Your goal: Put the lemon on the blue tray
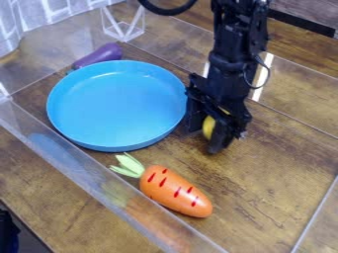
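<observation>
While I scan from the left edge: clear plastic wall (59, 148) runs diagonally down the lower left of frame, with wood table (284, 193) showing under and beyond it. Purple object (97, 53) sits upper left, just past the tray rim; can't tell what it is. Tray (113, 104) fills left-centre, nothing lying in it. Carrot (169, 188) lies bottom centre, leaves toward the tray, apart from its rim. Gripper (218, 133) is right of centre, pointing straight down, just off the tray's right rim. Lemon (212, 126) shows as a yellow sliver between the black fingers (231, 135), low at table level, outside the tray. Fingers sit on either side of it; can't tell if they're pinching it or have a gap.
</observation>
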`<act>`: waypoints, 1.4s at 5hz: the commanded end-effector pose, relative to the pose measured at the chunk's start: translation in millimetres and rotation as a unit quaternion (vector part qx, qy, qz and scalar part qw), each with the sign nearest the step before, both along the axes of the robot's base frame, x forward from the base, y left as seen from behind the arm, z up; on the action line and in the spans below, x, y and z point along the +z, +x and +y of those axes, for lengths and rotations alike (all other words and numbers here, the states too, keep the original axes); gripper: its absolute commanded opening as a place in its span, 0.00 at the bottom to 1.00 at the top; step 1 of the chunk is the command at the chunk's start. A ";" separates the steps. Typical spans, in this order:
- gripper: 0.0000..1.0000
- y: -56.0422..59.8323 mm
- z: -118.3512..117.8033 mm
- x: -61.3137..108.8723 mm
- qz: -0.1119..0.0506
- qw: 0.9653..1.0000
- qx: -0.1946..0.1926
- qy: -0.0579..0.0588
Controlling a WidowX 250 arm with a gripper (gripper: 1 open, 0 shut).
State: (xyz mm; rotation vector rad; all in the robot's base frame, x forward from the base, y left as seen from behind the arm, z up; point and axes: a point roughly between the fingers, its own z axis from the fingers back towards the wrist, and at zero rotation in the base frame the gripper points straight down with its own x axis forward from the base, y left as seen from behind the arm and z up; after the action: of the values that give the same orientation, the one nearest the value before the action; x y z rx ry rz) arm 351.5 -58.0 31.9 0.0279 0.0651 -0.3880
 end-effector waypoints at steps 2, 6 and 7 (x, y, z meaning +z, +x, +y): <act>0.00 -0.9 5.3 25.6 -0.018 0.999 0.038 -0.009; 0.00 2.7 7.2 36.8 -0.008 0.996 0.082 -0.015; 1.00 4.0 10.5 35.5 -0.005 0.998 0.067 -0.018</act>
State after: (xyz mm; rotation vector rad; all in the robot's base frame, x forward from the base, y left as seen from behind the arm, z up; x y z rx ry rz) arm 343.8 -53.5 40.5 -0.0065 0.1386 -0.2688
